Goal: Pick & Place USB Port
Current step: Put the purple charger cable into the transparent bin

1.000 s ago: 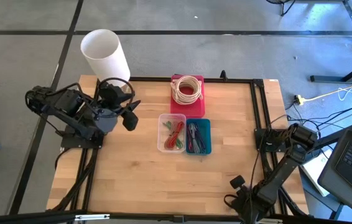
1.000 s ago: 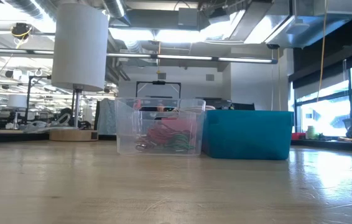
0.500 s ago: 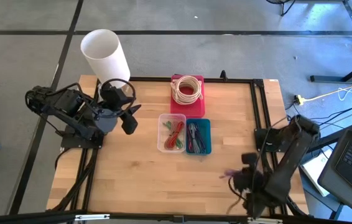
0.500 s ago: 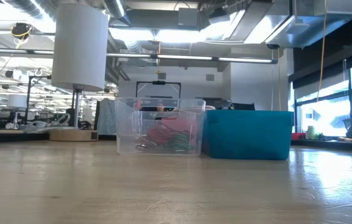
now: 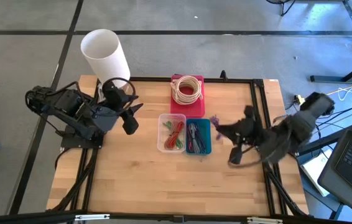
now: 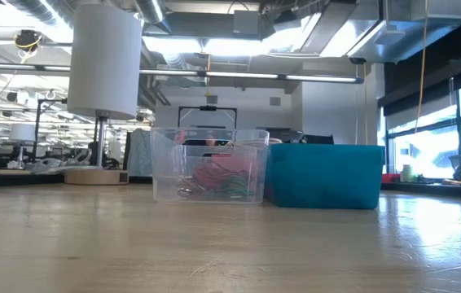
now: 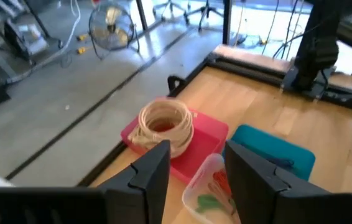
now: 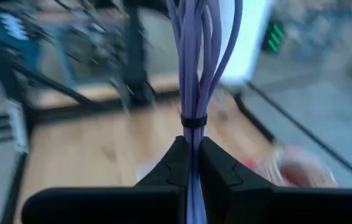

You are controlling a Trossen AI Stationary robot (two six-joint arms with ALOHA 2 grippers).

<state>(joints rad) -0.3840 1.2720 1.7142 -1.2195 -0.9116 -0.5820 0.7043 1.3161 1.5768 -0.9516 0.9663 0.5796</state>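
My right gripper [image 5: 224, 129] hangs above the table, just right of the teal bin [image 5: 198, 136], shut on a purple cable bundle [image 8: 194, 68] bound by a black tie. The teal bin holds purple and blue cables, and the clear bin [image 5: 171, 132] beside it holds red and green ones. A pink tray [image 5: 187, 94] behind them carries a white cable coil. My left gripper [image 7: 194, 180] waits open above the table's far left, facing the bins, with nothing between its fingers. My right gripper pinches the purple bundle between its two fingers [image 8: 177, 163], just short of the black tie [image 8: 193, 121]. The strands run along the fingers and stick out past their tips. The bundle's free end [image 5: 215, 121] is lifted clear of the table and points toward the bins.
A white cylinder [image 5: 104, 55] stands past the far left corner. A black frame [image 5: 258, 106] runs along the table's right and far edges. Bare wood lies in front of the bins. In the low view the clear bin [image 6: 210, 167] and the teal bin [image 6: 324, 176] stand side by side.
My right gripper has risen from low at the table's near right corner, swung toward the far edge and the teal bin, and turned about, carrying the purple bundle with it. My left gripper has rolled a little in place.
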